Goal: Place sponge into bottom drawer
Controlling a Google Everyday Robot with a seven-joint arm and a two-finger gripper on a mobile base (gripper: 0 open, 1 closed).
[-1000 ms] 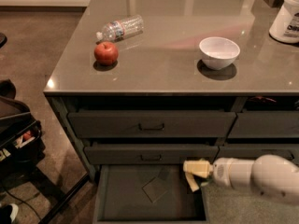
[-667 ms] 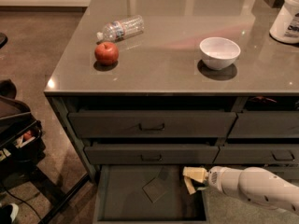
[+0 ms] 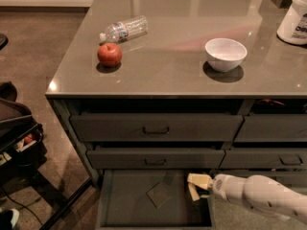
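Observation:
The bottom drawer [image 3: 120, 210] is pulled open and shows its flat grey floor. A thin, flat square outline shows on that floor near the middle. My gripper [image 3: 195, 188] is over the right part of the open drawer, just right of the outline and not touching it. Its cream fingers [image 3: 199, 179] stand apart with nothing between them. The white arm [image 3: 259, 195] comes in from the lower right.
The two upper drawers [image 3: 153, 127] are shut. On the counter [image 3: 168, 75] are a red apple [image 3: 109, 54], a lying water bottle [image 3: 125, 29], a white bowl [image 3: 225, 54] and a white tub [image 3: 293, 18]. A dark cart [image 3: 17, 138] stands at the left.
My gripper and arm have sunk a little lower over the right part of the drawer. The square outline has stayed where it lies.

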